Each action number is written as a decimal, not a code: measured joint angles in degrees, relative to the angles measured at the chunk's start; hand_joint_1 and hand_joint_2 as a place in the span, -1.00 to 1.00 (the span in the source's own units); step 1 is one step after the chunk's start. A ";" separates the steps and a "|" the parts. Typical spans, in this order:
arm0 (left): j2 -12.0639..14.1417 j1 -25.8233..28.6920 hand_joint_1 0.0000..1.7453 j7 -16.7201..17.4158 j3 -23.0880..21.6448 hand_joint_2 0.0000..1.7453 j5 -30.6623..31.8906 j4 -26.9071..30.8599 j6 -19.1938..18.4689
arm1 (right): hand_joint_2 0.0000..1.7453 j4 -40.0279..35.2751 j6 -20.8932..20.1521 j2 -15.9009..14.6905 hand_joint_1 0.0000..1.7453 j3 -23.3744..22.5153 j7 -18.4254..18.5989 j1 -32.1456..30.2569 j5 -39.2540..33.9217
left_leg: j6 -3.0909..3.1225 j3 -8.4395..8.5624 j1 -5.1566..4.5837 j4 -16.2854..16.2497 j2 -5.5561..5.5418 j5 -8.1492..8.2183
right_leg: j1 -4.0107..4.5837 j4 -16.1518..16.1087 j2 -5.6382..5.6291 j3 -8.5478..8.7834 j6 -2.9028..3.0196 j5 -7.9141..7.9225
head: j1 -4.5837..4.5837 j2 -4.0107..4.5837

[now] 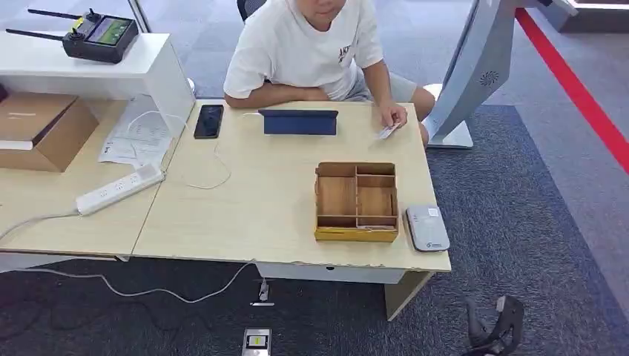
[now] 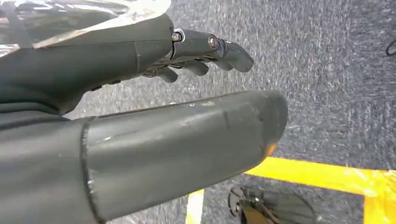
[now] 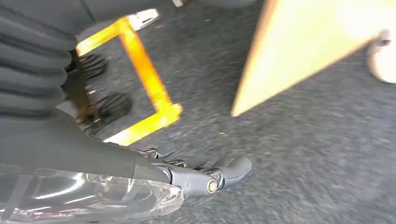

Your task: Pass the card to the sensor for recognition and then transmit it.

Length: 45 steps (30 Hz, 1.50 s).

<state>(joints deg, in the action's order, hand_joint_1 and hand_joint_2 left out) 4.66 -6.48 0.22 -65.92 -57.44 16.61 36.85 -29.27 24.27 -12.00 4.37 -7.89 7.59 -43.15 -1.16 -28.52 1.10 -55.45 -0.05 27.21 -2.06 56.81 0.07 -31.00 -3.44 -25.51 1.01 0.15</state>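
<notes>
We judge nothing done yet: the card (image 1: 387,132) sits in the person's hand (image 1: 393,115), far from the sensor (image 1: 427,228), and our left hand (image 2: 205,51) and right hand (image 1: 495,326) hang empty, fingers loosely apart.

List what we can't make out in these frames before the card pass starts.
- Card: head view, too small and partly covered by the person's hand; print unreadable.
- Sensor: head view, markings too small to read.
- Right hand: right wrist view, motion blur; fingers partly behind the clear cover.
- Left hand: left wrist view, the thick thumb hides the palm.
- Wooden box: near wall hides the compartment floors beside it.
</notes>
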 joint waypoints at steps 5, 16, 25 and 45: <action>0.35 -0.56 -1.00 0.44 -4.02 -1.00 -0.83 -0.55 0.72 | 1.00 -7.10 6.53 -0.83 -1.00 -0.33 -4.08 -0.22 -6.33 | 0.00 0.01 0.00 0.00 0.00 0.00 | 0.00 0.00 0.00 0.00 0.00 0.00 | 0.02 0.00; 0.83 -1.00 -1.00 1.55 -8.85 -1.00 0.37 -1.75 1.20 | 1.00 -12.06 13.78 -1.70 -1.00 -3.08 -5.02 -1.77 -13.31 | -0.01 0.02 0.00 0.00 0.02 0.00 | 0.01 0.00 0.00 -0.05 0.01 0.00 | 0.02 0.02; 1.14 -1.02 -1.00 1.73 -10.05 -1.00 1.22 -2.10 0.87 | 1.00 -4.63 9.22 -2.51 -1.00 -3.43 -12.72 -1.58 -19.47 | -0.01 -0.01 0.00 0.00 0.02 0.00 | 0.00 0.00 0.00 -0.06 0.01 0.00 | 0.00 0.02; 0.79 -0.91 -1.00 3.37 -10.10 -1.00 2.27 -2.36 1.22 | 1.00 -52.05 15.62 10.29 -1.00 -19.30 -13.53 -0.08 49.35 | -0.08 0.01 0.09 0.00 -0.06 -0.14 | 0.09 0.05 0.15 0.00 0.06 0.06 | -0.02 0.00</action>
<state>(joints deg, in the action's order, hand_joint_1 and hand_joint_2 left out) 5.44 -7.39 3.58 -76.02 -55.17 14.25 38.07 -81.32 39.89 -1.71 -14.93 -21.42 7.51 6.20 -1.23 -28.52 1.19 -55.45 -0.11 27.07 -1.96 56.85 0.22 -31.01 -3.38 -25.45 0.98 0.15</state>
